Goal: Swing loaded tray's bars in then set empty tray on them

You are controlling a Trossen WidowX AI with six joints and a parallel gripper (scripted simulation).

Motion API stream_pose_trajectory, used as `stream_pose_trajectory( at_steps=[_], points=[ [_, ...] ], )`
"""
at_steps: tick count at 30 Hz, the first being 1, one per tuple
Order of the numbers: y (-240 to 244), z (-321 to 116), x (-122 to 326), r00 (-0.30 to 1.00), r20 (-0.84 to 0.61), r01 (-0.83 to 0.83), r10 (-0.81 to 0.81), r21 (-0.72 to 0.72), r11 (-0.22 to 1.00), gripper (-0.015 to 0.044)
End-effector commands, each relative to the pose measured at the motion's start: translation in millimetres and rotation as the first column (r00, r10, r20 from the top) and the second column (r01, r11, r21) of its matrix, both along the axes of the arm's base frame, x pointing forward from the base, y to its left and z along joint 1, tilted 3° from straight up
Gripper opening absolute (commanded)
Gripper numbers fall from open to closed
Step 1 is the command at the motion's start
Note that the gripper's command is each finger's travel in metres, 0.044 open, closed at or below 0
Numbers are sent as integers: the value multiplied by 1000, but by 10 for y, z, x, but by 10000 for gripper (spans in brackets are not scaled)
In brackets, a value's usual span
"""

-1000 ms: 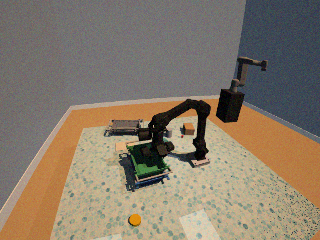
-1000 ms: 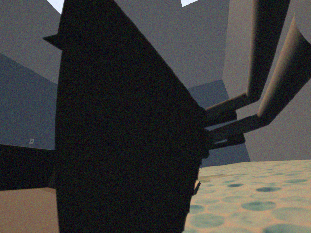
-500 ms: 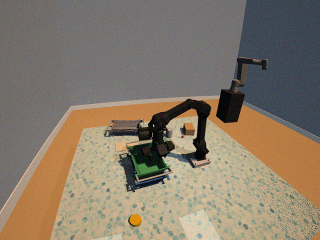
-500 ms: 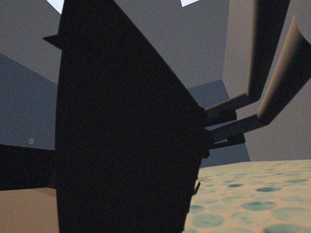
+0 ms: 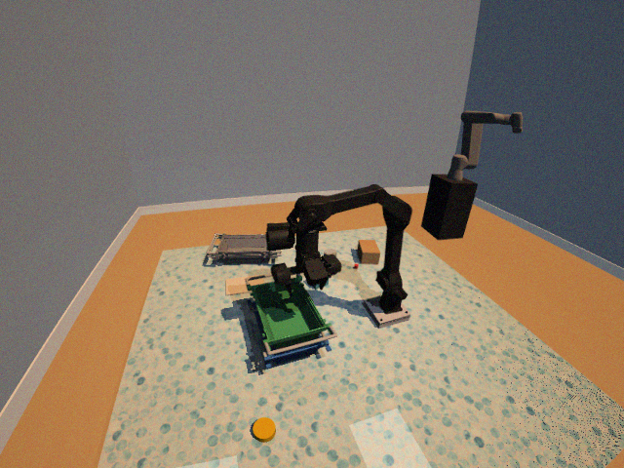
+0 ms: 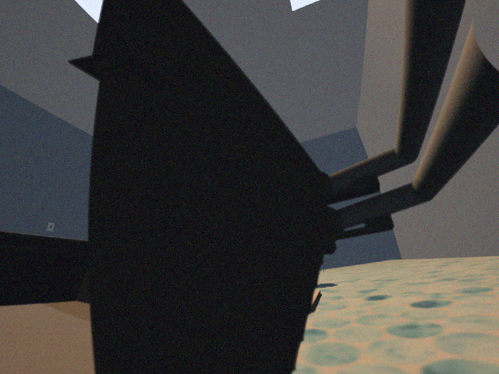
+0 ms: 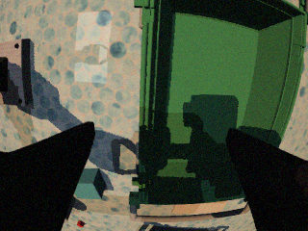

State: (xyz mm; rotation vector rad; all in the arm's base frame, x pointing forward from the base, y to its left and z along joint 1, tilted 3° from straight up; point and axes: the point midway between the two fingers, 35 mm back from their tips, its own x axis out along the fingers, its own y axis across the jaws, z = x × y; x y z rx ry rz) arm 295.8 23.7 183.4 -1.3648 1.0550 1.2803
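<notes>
The empty green tray (image 5: 297, 327) (image 7: 212, 58) sits roughly level on top of the blue tray (image 5: 297, 355). The blue tray shows only as a low strip at the near end in the top view; its load is hidden. A pale wire bar (image 5: 302, 344) runs along the near end of the stack, outside the green rim. Whether the blue tray's bars lie under the green tray cannot be seen. My gripper (image 5: 303, 286) (image 7: 164, 133) is open and empty at the far part of the green tray, its fingers on either side of the long wall nearer my base, not touching it as far as visible.
A grey tray (image 5: 244, 244) with bars stands at the back left. A tan board (image 5: 235, 286) lies behind the stack. A brown box (image 5: 369, 251) and a small red thing (image 5: 355, 265) are behind my arm. An orange disc (image 5: 263, 429) lies in front. Dark shapes block most of the exterior view.
</notes>
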Motion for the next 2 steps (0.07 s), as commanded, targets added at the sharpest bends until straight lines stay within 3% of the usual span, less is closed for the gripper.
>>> stream_pose_trajectory(
  at_steps=[1,2],
  points=[
    [-5,209,-40,1000,3,-4,4,0,1000,440],
    [-7,258,-53,1000,2,-4,4,0,1000,440]
  ],
)
